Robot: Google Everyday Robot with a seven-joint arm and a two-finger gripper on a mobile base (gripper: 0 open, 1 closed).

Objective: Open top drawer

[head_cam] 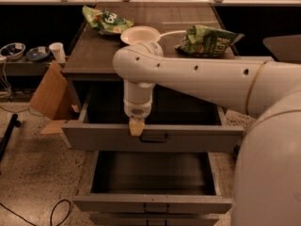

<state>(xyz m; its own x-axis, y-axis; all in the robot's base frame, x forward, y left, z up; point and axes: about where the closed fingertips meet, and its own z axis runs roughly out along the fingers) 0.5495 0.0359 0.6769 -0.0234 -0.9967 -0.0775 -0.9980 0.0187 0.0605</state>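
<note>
grey top drawer (197,138) open, claw (136,126) at front

Wide grey top drawer (197,138), highest one in the cabinet (94,60). Pulled out toward the camera, open. Flat plain front, level, facing forward. Small dark bar handle (154,137) in the middle of the front. Grey side walls running back under the brown top. Very dark inside, too dark to tell what lies there. Gripper (136,126) pointing straight down at the top edge of the front, just beside the handle and a bit above it, seeming to touch the edge.
</note>
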